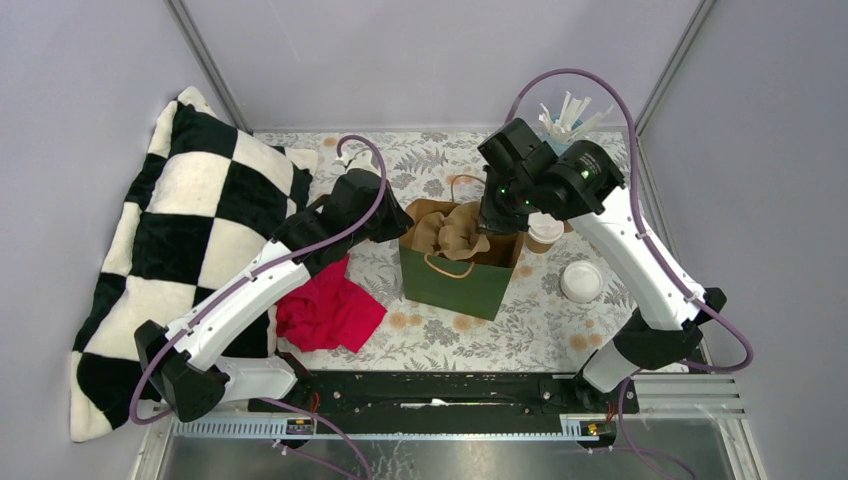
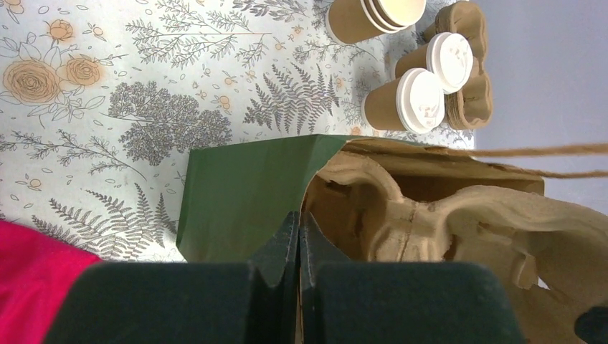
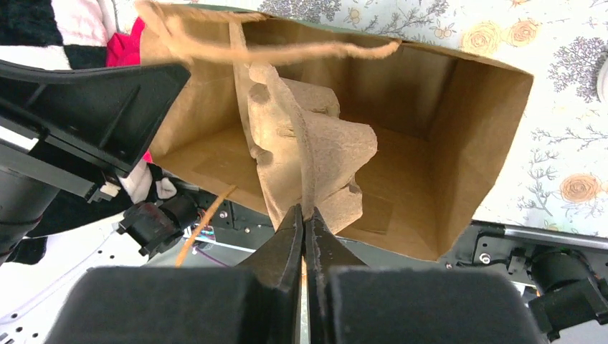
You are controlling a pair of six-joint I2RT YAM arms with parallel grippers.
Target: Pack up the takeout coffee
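Outside the bag, on the flowered table (image 2: pixel 143 107): two lidded coffee cups (image 2: pixel 410 102), upright, side by side, close against what looks like a stack of pulp carriers (image 2: pixel 472 86). Just beside them, a stack of unlidded cups (image 2: pixel 362 18). Right of the bag, a loose white lid (image 1: pixel 582 281) flat on the table; at the far edge, a bunch of white sticks (image 1: pixel 572 108) partly hidden behind the right arm.

In the middle, the green bag (image 1: pixel 460 285), upright and open, with a pulp cup carrier (image 3: pixel 315 143) tilted inside.

At the bag's left rim, the left gripper (image 2: pixel 299 222), fingers pressed together on the paper edge. Over the bag's mouth, the right gripper (image 3: pixel 303 215), fingers closed tight on the carrier's thin edge.

Further left, a crumpled red cloth (image 1: pixel 330 310) and a black-and-white checked pillow (image 1: pixel 190 230).
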